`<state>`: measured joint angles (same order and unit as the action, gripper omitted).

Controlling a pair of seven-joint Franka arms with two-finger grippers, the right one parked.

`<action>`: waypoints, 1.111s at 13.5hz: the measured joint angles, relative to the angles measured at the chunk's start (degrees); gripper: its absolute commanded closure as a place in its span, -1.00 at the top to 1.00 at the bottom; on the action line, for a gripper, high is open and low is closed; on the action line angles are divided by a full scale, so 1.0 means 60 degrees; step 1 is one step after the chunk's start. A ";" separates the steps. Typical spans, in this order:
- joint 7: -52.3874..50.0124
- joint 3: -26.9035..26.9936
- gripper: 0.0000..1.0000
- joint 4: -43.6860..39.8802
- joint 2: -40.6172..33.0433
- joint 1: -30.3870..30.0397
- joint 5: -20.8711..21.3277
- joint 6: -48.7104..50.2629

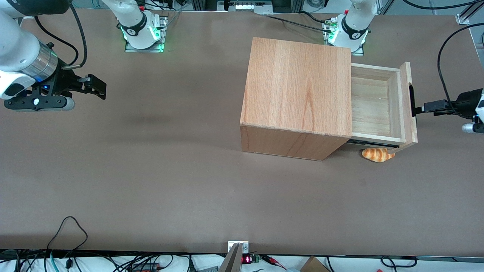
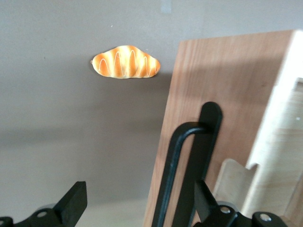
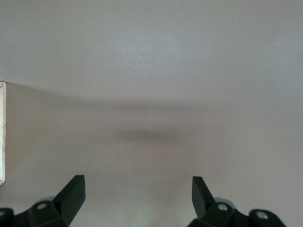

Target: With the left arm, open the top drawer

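Observation:
The top drawer stands pulled out of the wooden cabinet toward the working arm's end of the table, and its tray shows nothing inside. On its front panel is a slim black bar handle. The left arm reaches in level with the drawer. Its gripper sits right in front of the handle. It is open, the fingers set wide apart. The handle bar lies between them, close against one finger. The other finger hangs over bare table.
A toy croissant lies on the table under the pulled-out drawer, nearer the front camera than the cabinet. Two arm bases stand at the table's back edge. Cables trail over the front edge.

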<state>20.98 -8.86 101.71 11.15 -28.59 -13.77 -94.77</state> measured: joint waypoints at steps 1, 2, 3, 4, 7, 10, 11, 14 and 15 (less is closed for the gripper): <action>0.0058 -0.0007 1.00 -0.0322 -0.0001 0.0000 -0.0001 0.0298; 0.0095 -0.0019 1.00 -0.0694 -0.0005 0.0000 -0.0001 0.0617; 0.0110 -0.0034 1.00 -0.1042 -0.0010 0.0000 -0.0001 0.0881; 0.0114 -0.0053 1.00 -0.1352 -0.0013 0.0000 -0.0001 0.1076; 0.0114 -0.0123 1.00 -0.1870 -0.0016 0.0008 0.0032 0.1296; 0.0114 -0.0246 1.00 -0.2005 -0.0028 0.0060 0.0445 0.1303; 0.0114 -0.0303 1.00 -0.2072 -0.0044 0.0102 0.0597 0.1303; 0.0010 -0.0254 1.00 -0.2324 -0.0156 0.0794 0.1263 0.1370; -0.0155 -0.0130 1.00 -0.2421 -0.0214 0.1224 0.1485 0.1399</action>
<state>20.05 -9.64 87.19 9.87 -21.25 -4.86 -86.38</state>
